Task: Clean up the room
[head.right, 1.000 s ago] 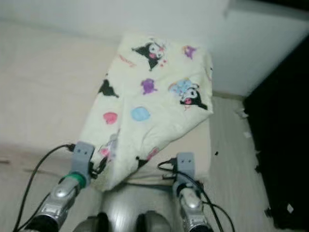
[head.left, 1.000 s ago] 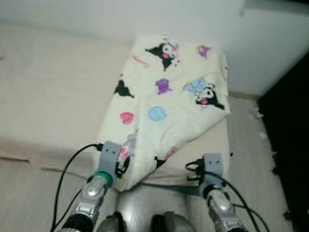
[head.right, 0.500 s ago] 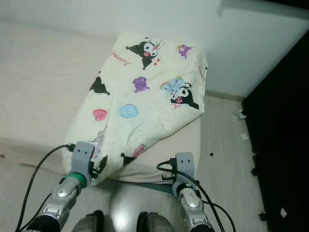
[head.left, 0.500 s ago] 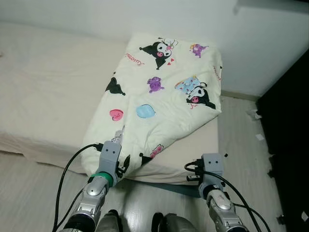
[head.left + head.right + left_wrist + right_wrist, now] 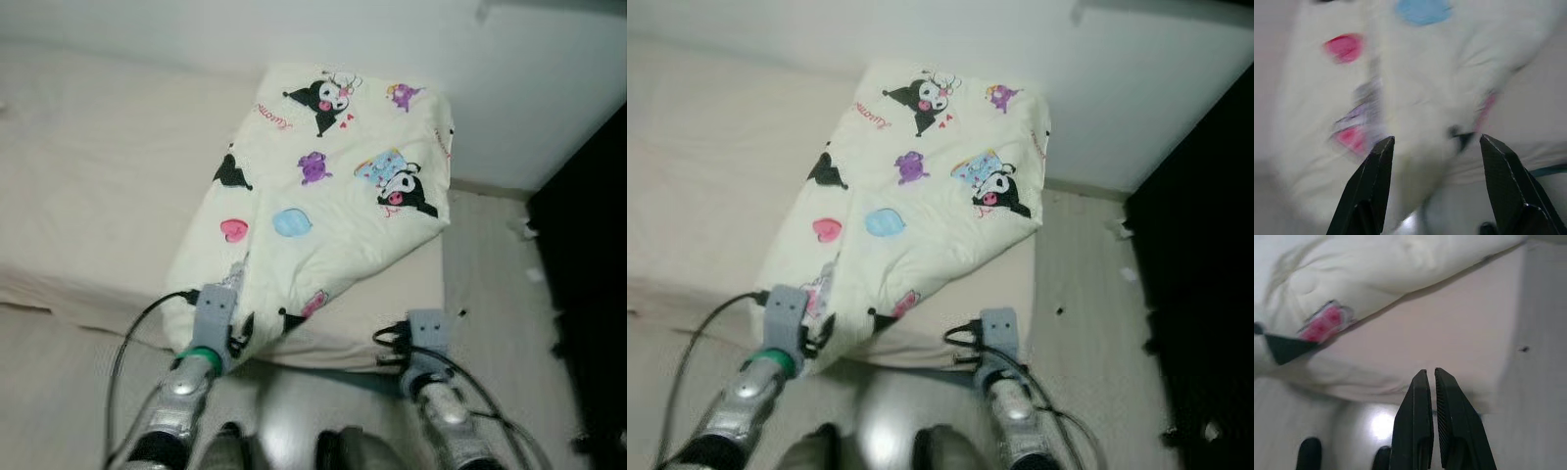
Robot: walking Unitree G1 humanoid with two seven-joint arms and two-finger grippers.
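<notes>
The blanket (image 5: 328,186), cream with cartoon prints, lies crumpled across the foot end of the bed (image 5: 98,196). Its long axis runs away from the robot, from the near edge of the mattress up toward the wall (image 5: 392,49). Its near corner droops over the mattress edge on the robot's left side, and that corner is what the coming move looks to turn on.

The left gripper (image 5: 1432,161) is the nearer one by far. In the left wrist view its fingers (image 5: 1371,181) stand wide apart with nothing between them, and the blanket's hanging corner lies straight ahead of them, close in front, with pink and purple print patches just beyond the tips. From the head camera the left gripper sits right at that drooping corner, just beside or perhaps touching the cloth; the blur does not let me say which.

The right gripper (image 5: 1430,374) is held low at the foot of the bed, its fingers pressed nearly together and holding nothing. The blanket's edge lies ahead of it, well apart, across bare sheet.

So a grab of the blanket most likely falls to the left arm, reaching forward onto the corner, while the right would have to travel toward the robot's left to find cloth.
</notes>
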